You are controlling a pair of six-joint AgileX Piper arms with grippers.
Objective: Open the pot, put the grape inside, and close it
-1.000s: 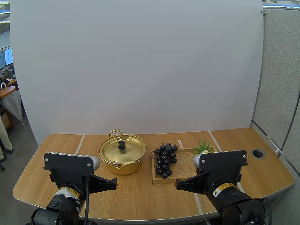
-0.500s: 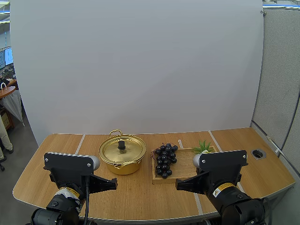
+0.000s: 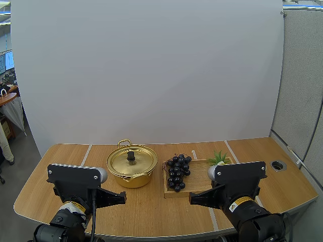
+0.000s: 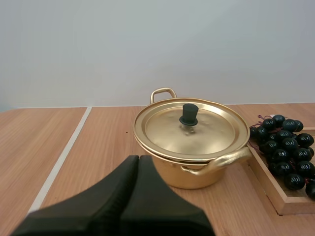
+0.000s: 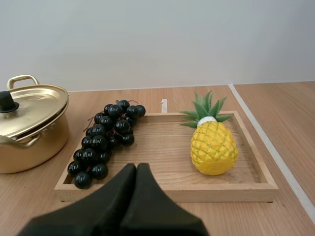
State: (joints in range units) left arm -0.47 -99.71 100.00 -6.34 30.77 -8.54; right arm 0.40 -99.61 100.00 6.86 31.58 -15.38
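The left jaws are closed on nothing, the two black fingers lying together as one dark wedge that points toward the pot from the near side of the surface, well short of it. The right jaws are likewise pressed together and empty, aimed at the near rim of the wooden tray and not touching it. In the high view both arms sit low at the front edge of the surface, the left one before the pot and the right one before the tray. The pot is gold-coloured with two loop handles, and its lid sits flat on it, a black knob upright at the centre. The tray lies just beside the pot on its right. The bunch of grapes, dark and glossy, lies in the tray at the end nearest the pot. A small yellow pineapple with green leaves stands at the tray's other end, apart from the grapes.
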